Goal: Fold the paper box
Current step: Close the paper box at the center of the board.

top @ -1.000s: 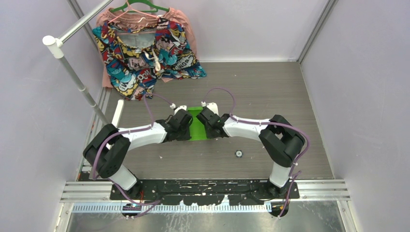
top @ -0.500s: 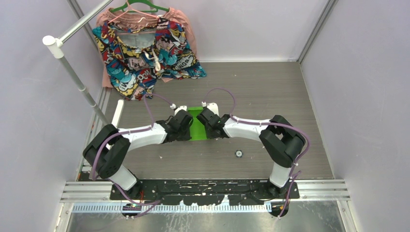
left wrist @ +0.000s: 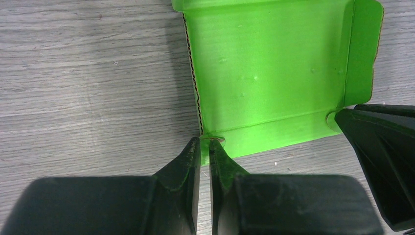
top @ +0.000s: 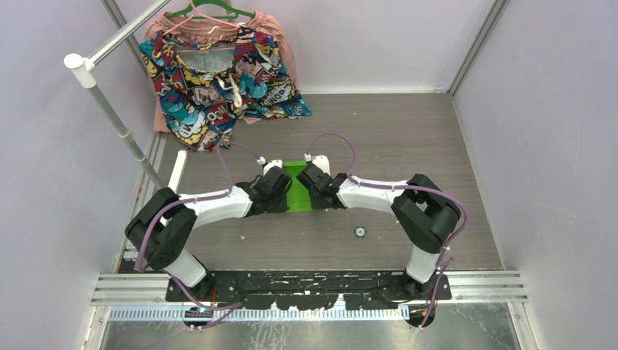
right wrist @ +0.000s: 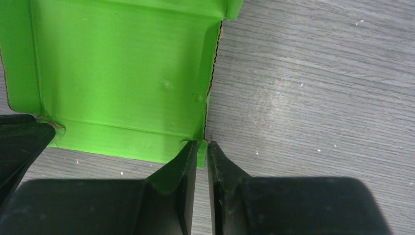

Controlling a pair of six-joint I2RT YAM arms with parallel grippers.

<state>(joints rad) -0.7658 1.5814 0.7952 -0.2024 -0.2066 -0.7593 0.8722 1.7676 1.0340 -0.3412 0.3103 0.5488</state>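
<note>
Nothing has budged since a second ago, everything is holding steady! Nearest me, my left claw (left wrist: 205,145) is pinched tight on the near left corner of the paper box (left wrist: 269,73), and my right claw (right wrist: 201,147) is clamped on its near right corner. The lime card sits on the grey desk (left wrist: 88,73) between them, side walls raised. Far back on the left, a patterned garment (top: 218,80) hangs from a pink hanger (top: 208,10).
</note>
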